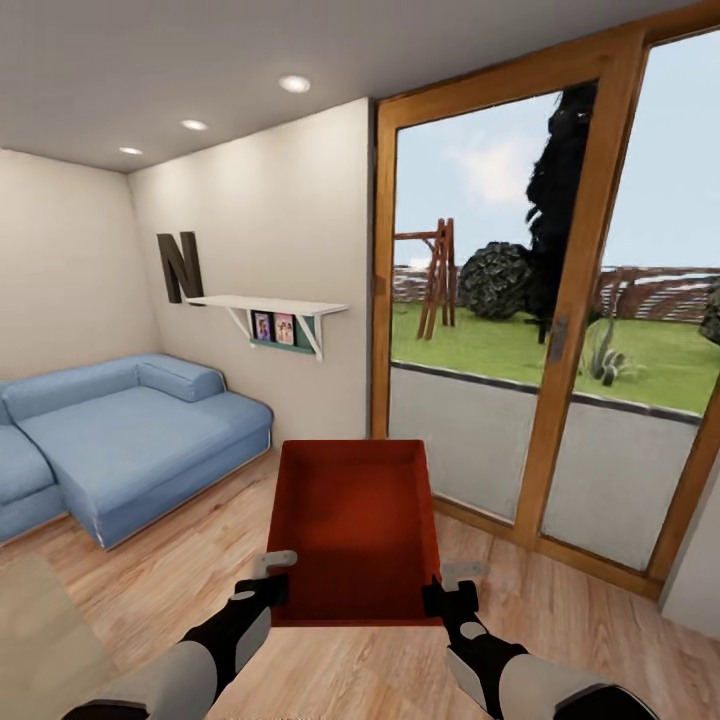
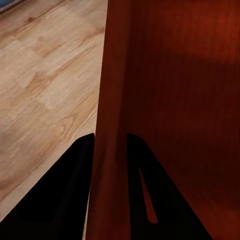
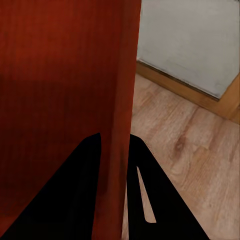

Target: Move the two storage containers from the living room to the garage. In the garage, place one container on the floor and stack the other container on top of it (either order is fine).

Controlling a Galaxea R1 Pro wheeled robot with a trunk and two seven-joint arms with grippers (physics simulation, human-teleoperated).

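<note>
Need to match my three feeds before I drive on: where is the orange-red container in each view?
Head view: the storage container is at lower centre, held between the left end effector and the right end effector.
Left wrist view: its side wall runs between the black fingers.
Right wrist view: its wall is again pinched between the fingers.
Shared landmark: the wood-plank floor.

A large dark letter "N" hangs on the wall.

Both arms: light grey forearm shells, black wrist sections. Left pincer and right pincer have black bodies, small grey end plates. Fingers matte black wedges, one slotted.
</note>
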